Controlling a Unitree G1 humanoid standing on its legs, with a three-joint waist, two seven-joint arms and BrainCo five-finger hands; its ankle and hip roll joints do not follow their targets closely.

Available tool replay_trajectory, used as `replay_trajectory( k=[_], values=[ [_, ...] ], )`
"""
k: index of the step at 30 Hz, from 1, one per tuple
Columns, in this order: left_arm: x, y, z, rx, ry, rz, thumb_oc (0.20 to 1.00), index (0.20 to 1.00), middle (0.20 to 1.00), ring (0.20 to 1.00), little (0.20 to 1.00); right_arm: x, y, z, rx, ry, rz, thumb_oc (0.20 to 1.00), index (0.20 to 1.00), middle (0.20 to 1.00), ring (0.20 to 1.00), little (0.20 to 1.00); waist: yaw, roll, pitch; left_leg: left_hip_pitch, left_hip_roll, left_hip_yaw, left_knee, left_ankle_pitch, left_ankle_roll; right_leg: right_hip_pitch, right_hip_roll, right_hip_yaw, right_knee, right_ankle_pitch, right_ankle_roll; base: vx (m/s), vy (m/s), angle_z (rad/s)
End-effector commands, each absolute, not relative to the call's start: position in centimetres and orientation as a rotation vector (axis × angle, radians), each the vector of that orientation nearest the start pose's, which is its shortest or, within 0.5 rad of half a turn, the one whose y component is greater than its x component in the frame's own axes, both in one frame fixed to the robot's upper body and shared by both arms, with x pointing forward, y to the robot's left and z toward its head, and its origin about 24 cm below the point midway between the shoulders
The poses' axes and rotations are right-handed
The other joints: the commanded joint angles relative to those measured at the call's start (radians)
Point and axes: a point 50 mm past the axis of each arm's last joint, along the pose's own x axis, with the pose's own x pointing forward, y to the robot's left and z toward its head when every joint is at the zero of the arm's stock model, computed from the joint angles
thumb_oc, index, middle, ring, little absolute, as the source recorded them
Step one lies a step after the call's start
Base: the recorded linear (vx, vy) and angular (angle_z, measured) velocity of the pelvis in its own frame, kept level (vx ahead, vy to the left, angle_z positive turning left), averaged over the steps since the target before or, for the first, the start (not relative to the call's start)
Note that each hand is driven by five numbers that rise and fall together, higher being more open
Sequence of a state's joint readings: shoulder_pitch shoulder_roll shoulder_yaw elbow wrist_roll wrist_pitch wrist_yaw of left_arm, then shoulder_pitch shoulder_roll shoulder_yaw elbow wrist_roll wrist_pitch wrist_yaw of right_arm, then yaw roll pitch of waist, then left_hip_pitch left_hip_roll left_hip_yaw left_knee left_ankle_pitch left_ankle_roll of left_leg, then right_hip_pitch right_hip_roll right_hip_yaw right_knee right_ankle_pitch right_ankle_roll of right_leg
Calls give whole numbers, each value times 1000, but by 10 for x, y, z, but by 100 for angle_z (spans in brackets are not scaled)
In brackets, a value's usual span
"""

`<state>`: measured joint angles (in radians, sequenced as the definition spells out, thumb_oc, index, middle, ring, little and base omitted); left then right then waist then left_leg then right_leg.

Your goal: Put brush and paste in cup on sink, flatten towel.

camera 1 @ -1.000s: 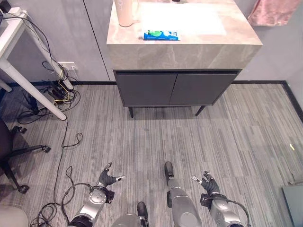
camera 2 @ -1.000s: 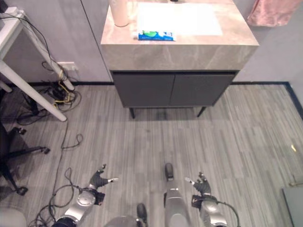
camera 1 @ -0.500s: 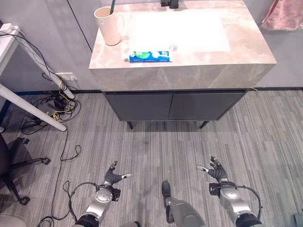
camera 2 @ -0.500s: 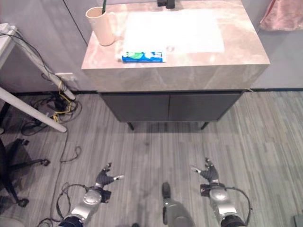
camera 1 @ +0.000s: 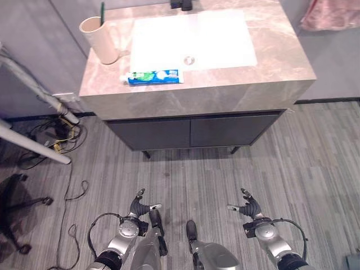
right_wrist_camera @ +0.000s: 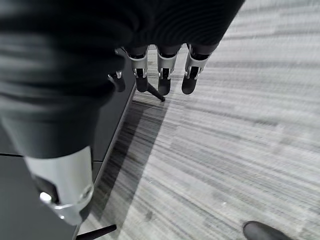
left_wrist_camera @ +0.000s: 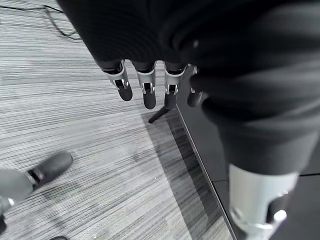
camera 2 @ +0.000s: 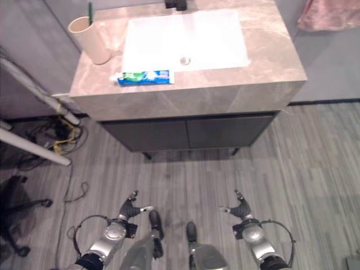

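A beige cup [camera 1: 101,40] stands upright on the back left of the marble counter [camera 1: 281,62], with a green brush [camera 1: 102,10] standing in it. A blue and green paste tube [camera 1: 153,77] lies flat near the counter's front edge, in front of the left half of the white sink basin [camera 1: 191,39]. A pink towel [camera 1: 332,14] hangs on the wall at the far right. My left hand [camera 1: 140,209] and right hand [camera 1: 248,208] hang low over the floor, well short of the counter. Both have straight fingers [left_wrist_camera: 145,85] [right_wrist_camera: 165,75] and hold nothing.
A dark cabinet [camera 1: 191,132] on thin legs carries the counter. A black faucet [camera 1: 181,4] sits behind the basin. At the left are a white desk leg [camera 1: 34,149], tangled cables [camera 1: 50,129] and an office chair base [camera 1: 17,225]. Grey striped floor lies between me and the cabinet.
The camera has moved, so the counter top shows more fully and sits further left in view. Both hands stay low and open.
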<state>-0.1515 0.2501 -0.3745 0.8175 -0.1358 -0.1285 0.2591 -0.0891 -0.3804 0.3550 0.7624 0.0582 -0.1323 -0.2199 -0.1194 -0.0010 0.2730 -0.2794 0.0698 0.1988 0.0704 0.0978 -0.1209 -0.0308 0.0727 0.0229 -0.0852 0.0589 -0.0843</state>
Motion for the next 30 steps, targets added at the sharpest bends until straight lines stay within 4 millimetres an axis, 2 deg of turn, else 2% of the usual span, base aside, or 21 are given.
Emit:
replay_trajectory(
  k=[1,7,8,13,16,19,20,22,23,24,25,26,28,29,30],
  values=[
    [236,178,-77,394,460,16,1000,1000,1000,1000,1000,212,-226,-77,-534,496,-30,1000,1000,1000,1000,1000,38,-23,-11,16,-14,-10,99,-33,73,-30,-97,2,97,-67,151,139,134,-32],
    [243,187,-66,449,403,11,1000,1000,1000,1000,1000,212,-222,-80,-520,505,-38,1000,1000,1000,1000,1000,46,-32,-22,38,-43,39,106,-103,124,-31,-122,61,139,-91,183,136,224,-41],
    [245,192,-61,453,382,24,1000,1000,1000,1000,1000,215,-216,-79,-528,490,-11,1000,1000,1000,1000,1000,52,-35,-29,40,-52,54,104,-122,136,-32,-135,76,139,-90,199,109,219,-45],
    [246,200,-58,469,371,40,1000,1000,1000,1000,1000,225,-206,-73,-556,443,45,1000,1000,1000,1000,1000,62,-43,-37,49,-64,72,94,-143,152,-48,-148,87,158,-79,222,81,161,-18],
    [244,205,-59,483,382,45,1000,1000,1000,1000,1000,227,-202,-74,-578,443,68,1000,1000,1000,1000,1000,71,-48,-38,68,-70,71,75,-154,162,-59,-148,76,203,-80,237,61,99,-19],
    [241,209,-60,506,393,42,1000,1000,1000,1000,1000,227,-200,-73,-567,433,73,1000,1000,1000,1000,1000,67,-53,-30,104,-75,64,36,-156,172,-116,-128,66,308,-35,271,28,95,-2],
    [240,212,-60,518,394,44,1000,1000,1000,1000,1000,230,-198,-70,-557,417,76,1000,1000,1000,1000,1000,60,-48,-14,132,-66,70,15,-155,175,-183,-113,16,403,-7,285,12,101,-15],
    [240,213,-60,523,397,38,1000,1000,1000,1000,1000,230,-198,-70,-556,418,77,1000,1000,1000,1000,1000,59,-44,-12,141,-63,73,5,-152,173,-209,-111,-9,411,4,283,56,65,-14],
    [239,213,-61,527,402,34,1000,1000,1000,1000,1000,230,-197,-69,-560,411,83,1000,1000,1000,1000,1000,49,-42,-8,161,-67,65,-7,-156,172,-227,-111,-25,391,-12,277,180,16,-7],
    [239,213,-60,533,398,33,1000,1000,1000,1000,1000,232,-198,-64,-575,385,80,1000,1000,1000,1000,1000,45,-43,-2,178,-65,64,-17,-158,161,-253,-133,-38,303,-8,261,204,-43,1],
    [239,214,-61,535,403,39,1000,1000,1000,1000,1000,234,-196,-61,-567,368,80,1000,1000,1000,1000,1000,43,-45,5,185,-58,64,-14,-163,154,-269,-167,-50,256,17,262,151,-54,1],
    [239,214,-62,535,403,38,1000,1000,1000,1000,1000,233,-197,-61,-568,368,79,1000,1000,1000,1000,1000,42,-42,8,189,-56,61,-11,-169,154,-261,-166,-53,253,15,263,106,-95,9],
    [239,214,-63,525,413,50,1000,1000,1000,1000,1000,233,-196,-61,-544,374,76,1000,1000,1000,1000,1000,40,-49,17,208,-39,58,-6,-182,136,-290,-228,-66,172,78,273,201,-160,7],
    [239,213,-64,531,418,42,1000,1000,1000,1000,1000,232,-195,-61,-549,375,95,1000,1000,1000,1000,1000,25,-55,18,231,-40,31,-11,-188,123,-321,-253,-24,110,129,285,222,-152,13],
    [239,213,-64,531,418,42,1000,1000,1000,1000,1000,231,-195,-62,-549,375,96,1000,1000,1000,1000,1000,25,-55,18,231,-40,31,-11,-187,123,-320,-254,-24,110,129,286,322,-213,18]
  ],
)
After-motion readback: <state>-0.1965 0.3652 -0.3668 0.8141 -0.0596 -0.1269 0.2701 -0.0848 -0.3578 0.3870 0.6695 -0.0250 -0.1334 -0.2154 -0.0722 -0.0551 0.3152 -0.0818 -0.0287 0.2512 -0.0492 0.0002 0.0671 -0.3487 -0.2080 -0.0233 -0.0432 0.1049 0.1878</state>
